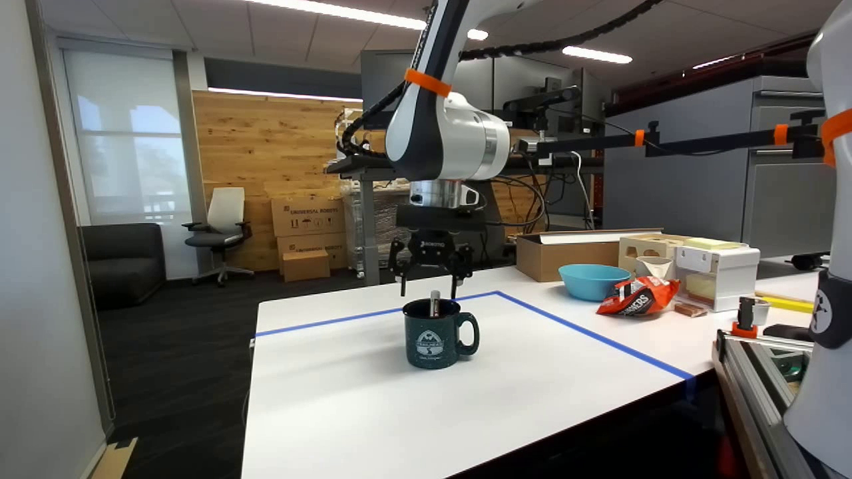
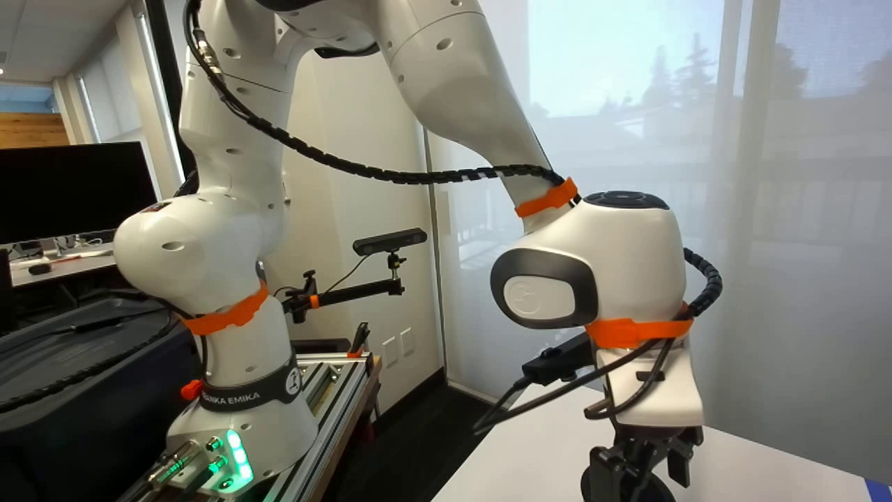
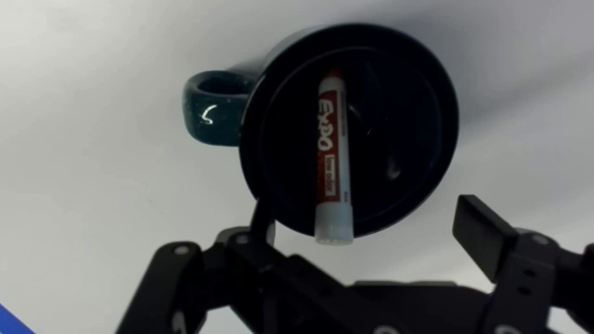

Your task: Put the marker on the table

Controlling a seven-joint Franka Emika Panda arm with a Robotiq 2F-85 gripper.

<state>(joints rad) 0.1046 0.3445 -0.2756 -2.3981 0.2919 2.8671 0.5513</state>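
Observation:
The marker (image 3: 332,144), white with a red label, stands tilted inside the dark green mug (image 1: 432,340). Its pale end (image 1: 434,303) sticks out above the rim. In the wrist view the mug (image 3: 211,111) shows from above with its handle to the left. The mug stands upright on the white table (image 1: 333,406). My gripper (image 1: 428,290) is open and empty, pointing down just above the mug. In the wrist view the gripper (image 3: 371,227) has the marker's pale end between its spread fingers, touching neither. In an exterior view the gripper (image 2: 642,481) is cut by the bottom edge.
Blue tape (image 1: 566,322) marks lines on the table. At the back right stand a blue bowl (image 1: 592,282), a red snack bag (image 1: 639,297), a cardboard box (image 1: 566,256) and a white box (image 1: 719,273). A camera arm (image 1: 712,141) reaches over the right side.

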